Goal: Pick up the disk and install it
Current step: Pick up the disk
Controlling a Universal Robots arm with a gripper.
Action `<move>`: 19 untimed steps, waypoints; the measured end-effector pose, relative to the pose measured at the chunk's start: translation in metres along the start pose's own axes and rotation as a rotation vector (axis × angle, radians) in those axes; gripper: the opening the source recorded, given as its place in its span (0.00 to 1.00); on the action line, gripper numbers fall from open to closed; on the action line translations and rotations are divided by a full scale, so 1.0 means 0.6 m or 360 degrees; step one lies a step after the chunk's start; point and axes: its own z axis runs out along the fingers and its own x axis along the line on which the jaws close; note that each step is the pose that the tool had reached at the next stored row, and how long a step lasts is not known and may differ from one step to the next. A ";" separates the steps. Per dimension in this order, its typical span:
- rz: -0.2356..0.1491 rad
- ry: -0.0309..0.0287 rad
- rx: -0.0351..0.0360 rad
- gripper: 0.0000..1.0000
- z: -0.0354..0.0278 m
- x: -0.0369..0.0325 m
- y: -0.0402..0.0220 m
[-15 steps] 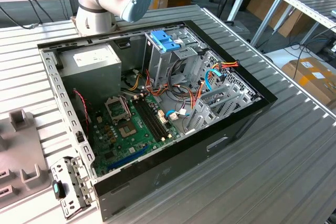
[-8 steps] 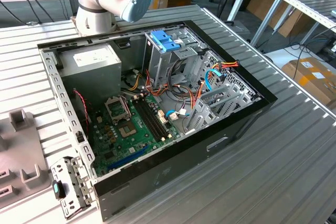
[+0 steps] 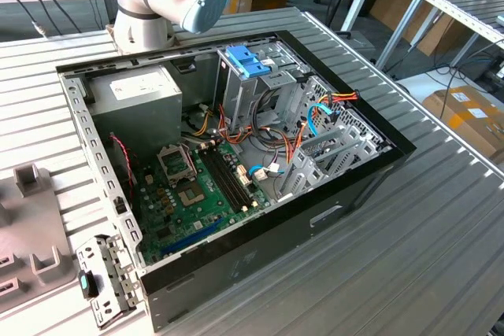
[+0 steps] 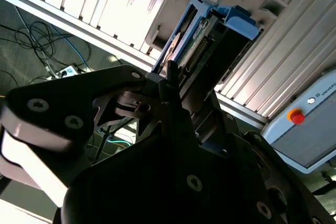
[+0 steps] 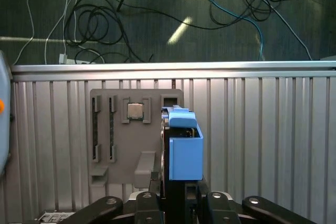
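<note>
The disk (image 5: pixel 183 148) stands edge-on between my fingers, its light-blue carrier rail toward the camera. In the second wrist view the disk (image 4: pixel 198 34) shows its connector edge and blue rail. My gripper (image 5: pixel 176 195) is shut on the disk, with the dark gripper (image 4: pixel 181 85) body behind it. Beyond the disk lies a grey holder fixture (image 5: pixel 118 135) on the ribbed table, farther from the camera than the disk. The open computer case (image 3: pixel 87 127) sits mid-table in the exterior view, with its tall metal drive cage (image 3: pixel 236 96) topped by a blue bracket (image 3: pixel 247 60).
The arm's base (image 3: pixel 150 13) stands behind the case. A processor chip (image 5: pixel 135 110) rests in the grey fixture (image 3: pixel 31 226), which lies at the exterior view's left. Cables (image 5: pixel 94 19) trail on the floor past the table edge. A pendant with a red button (image 4: pixel 296 116) lies nearby.
</note>
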 end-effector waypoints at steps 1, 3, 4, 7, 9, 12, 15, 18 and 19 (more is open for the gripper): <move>0.0000 0.00000 0.0000 0.35 0.000 0.000 0.000; 0.0000 0.00000 0.0000 0.35 0.000 0.000 -0.002; 0.0000 0.00000 0.0000 0.35 0.000 0.000 -0.003; 0.0000 0.00000 0.0000 0.35 0.000 0.000 -0.010; 0.0000 0.00001 0.0000 0.35 0.000 0.000 -0.015; 0.0000 0.00000 0.0000 0.35 0.001 0.000 -0.022; 0.0000 0.00000 0.0000 0.35 0.001 -0.001 -0.030; 0.0000 0.00000 0.0000 0.35 0.001 -0.001 -0.036; 0.0000 0.00000 0.0000 0.35 0.001 -0.001 -0.038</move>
